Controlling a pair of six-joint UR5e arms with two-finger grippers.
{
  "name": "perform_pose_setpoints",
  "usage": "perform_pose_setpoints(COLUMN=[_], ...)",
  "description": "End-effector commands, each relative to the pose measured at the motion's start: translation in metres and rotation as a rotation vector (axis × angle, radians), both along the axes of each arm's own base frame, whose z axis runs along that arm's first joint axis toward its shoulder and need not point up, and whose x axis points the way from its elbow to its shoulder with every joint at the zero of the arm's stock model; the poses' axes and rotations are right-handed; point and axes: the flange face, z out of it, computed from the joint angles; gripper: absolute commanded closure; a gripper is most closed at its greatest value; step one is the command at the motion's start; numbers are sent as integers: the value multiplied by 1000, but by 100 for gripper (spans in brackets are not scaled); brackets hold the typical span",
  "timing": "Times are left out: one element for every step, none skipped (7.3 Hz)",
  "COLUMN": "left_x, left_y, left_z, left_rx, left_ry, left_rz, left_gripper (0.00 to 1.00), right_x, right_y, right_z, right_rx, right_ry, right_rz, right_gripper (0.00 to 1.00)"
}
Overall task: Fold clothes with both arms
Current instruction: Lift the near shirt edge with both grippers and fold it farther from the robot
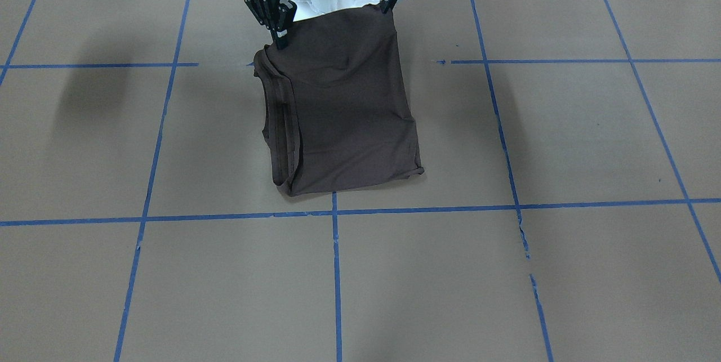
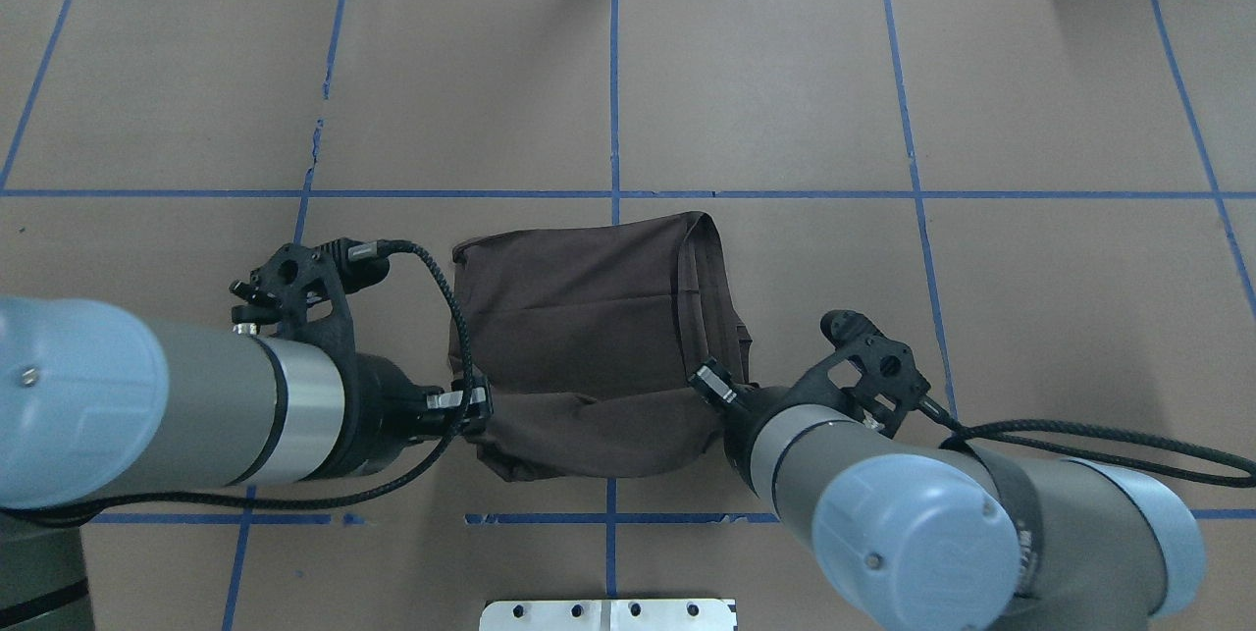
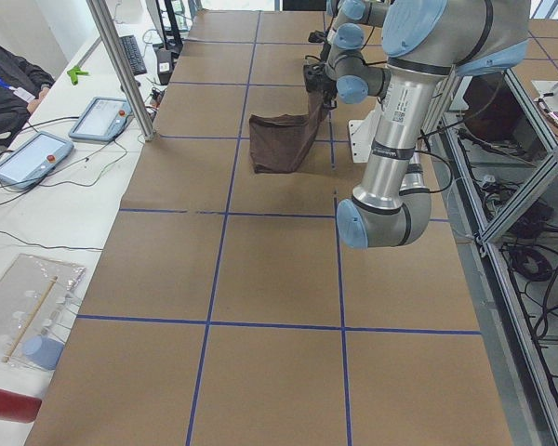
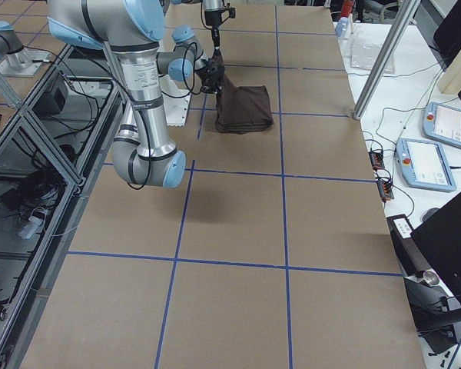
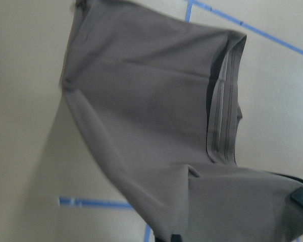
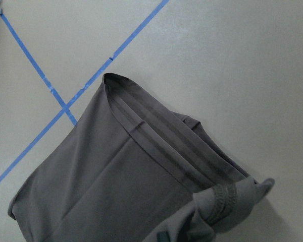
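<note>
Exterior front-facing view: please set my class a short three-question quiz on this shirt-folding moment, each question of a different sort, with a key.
1. Multiple choice: how many hands grip the raised edge of the T-shirt? A. none B. one C. two
2. True or false: the whole T-shirt hangs clear of the table.
3. Fill the gap: the tape lines on the table are ___.

Key
1. C. The left hand and the right hand each pinch a corner.
2. False. The end away from the robot lies on the table.
3. blue
</note>
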Motion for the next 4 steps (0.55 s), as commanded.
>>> perform_pose_setpoints(left_x=[22, 32, 43, 52], left_y=[-55, -74, -90, -101], left_z=[28, 41, 55, 66], left_rx=[40, 50, 47, 46], left_ry=[-113, -127, -141, -146], left_rz=[-36, -49, -61, -71], left_gripper=[100, 100, 100, 100], right_x=[-35, -44, -53, -66], right_y=[-65, -85, -102, -114], right_z=[-8, -1, 4, 9], right_rx=[8, 9, 0, 2], right_ry=[66, 103, 126, 120], right_rz=[49, 57, 59, 66], right_gripper=[100, 100, 100, 100])
